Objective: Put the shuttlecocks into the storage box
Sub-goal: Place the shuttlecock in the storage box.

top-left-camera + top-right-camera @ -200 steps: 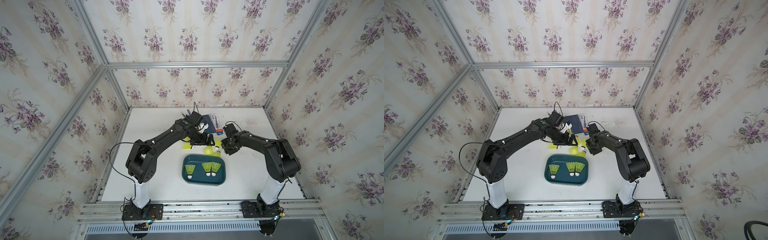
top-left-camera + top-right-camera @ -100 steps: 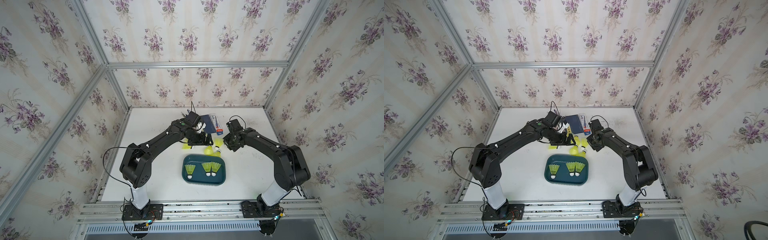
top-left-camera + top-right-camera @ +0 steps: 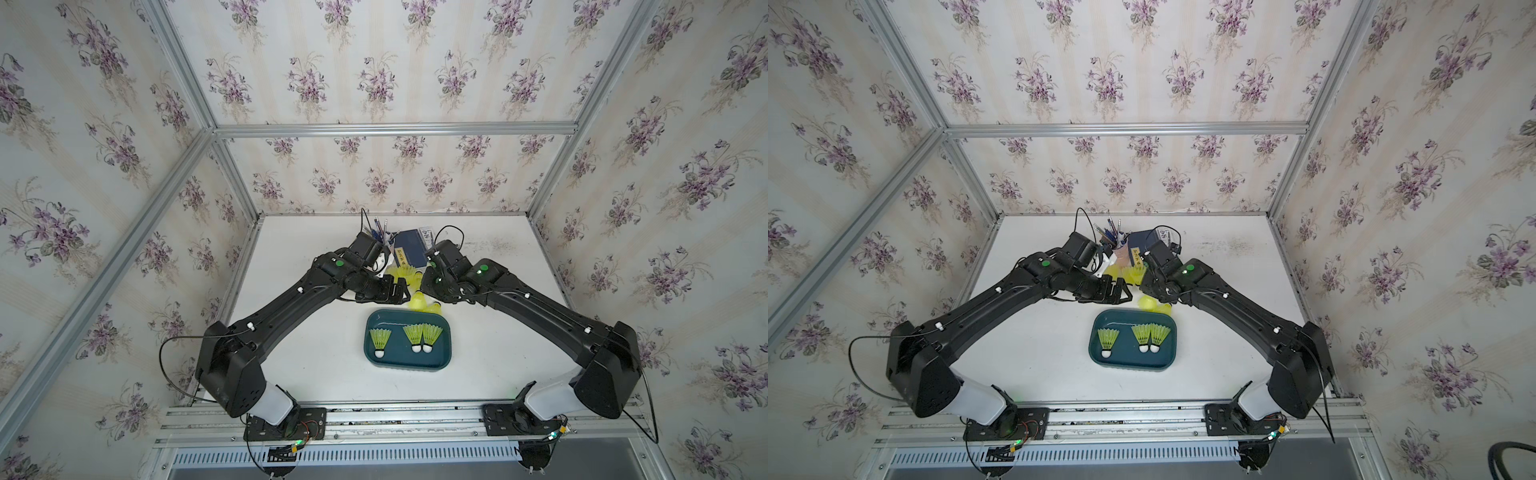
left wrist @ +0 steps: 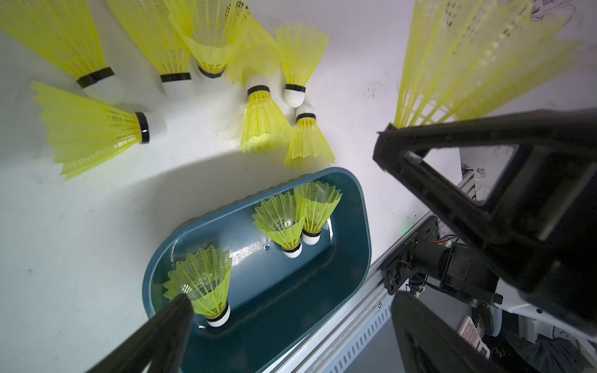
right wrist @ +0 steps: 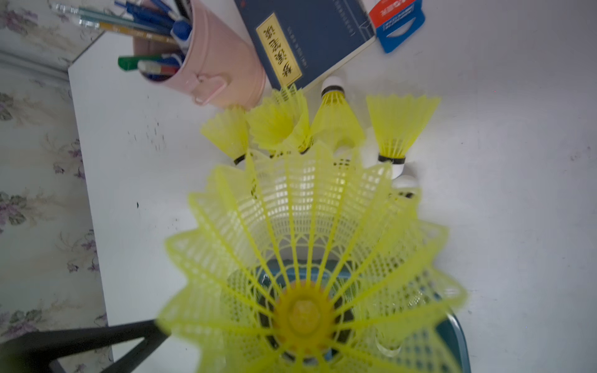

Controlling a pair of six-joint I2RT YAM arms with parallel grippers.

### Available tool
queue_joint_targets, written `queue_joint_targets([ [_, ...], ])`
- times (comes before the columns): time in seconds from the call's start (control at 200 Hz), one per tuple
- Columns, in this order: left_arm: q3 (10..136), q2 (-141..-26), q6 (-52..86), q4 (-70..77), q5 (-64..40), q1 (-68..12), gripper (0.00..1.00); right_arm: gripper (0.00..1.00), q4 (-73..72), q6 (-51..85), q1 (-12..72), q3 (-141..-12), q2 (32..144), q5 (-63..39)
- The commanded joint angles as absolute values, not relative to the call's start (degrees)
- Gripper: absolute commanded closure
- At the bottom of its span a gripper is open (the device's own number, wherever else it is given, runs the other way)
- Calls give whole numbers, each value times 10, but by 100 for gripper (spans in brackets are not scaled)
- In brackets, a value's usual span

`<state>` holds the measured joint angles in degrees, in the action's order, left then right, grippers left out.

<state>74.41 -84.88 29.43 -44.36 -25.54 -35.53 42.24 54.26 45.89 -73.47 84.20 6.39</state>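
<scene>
— Shifted inward since the earlier frame, the right pincer (image 3: 430, 289) is clamped on a neon yellow-green plastic shuttlecock (image 5: 303, 258) near the shallow dark teal tray (image 3: 399, 360).
— Left pincer (image 3: 401, 291)?
— Spread wide, empty. Three shuttlecocks (image 3: 413, 334) are lying in the tray; loose shuttlecocks (image 4: 265, 129) are scattered on the white desk (image 3: 311, 361).

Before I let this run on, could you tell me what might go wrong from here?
The right gripper and the open left gripper are close together by the loose shuttlecocks; they might collide. Lowering the held shuttlecock into the storage box could press on the three shuttlecocks lying there.
</scene>
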Motion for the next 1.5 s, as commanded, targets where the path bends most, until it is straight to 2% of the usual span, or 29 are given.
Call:
queue_joint_targets([
  [0.0,704,-815,269,-478,-248,-351,1,85,450,539,505,-734,834,57],
  [0.24,611,-702,270,-500,-233,-348,0,82,414,542,590,-695,839,-9],
  [0.54,523,-623,287,-511,-224,-347,0,82,363,528,601,-634,859,-82],
  [0.919,494,-612,289,-499,-225,-347,0,81,369,519,601,-628,893,-111],
  [1.494,468,-605,300,-443,-280,-349,0,80,366,515,601,-627,938,-129],
])
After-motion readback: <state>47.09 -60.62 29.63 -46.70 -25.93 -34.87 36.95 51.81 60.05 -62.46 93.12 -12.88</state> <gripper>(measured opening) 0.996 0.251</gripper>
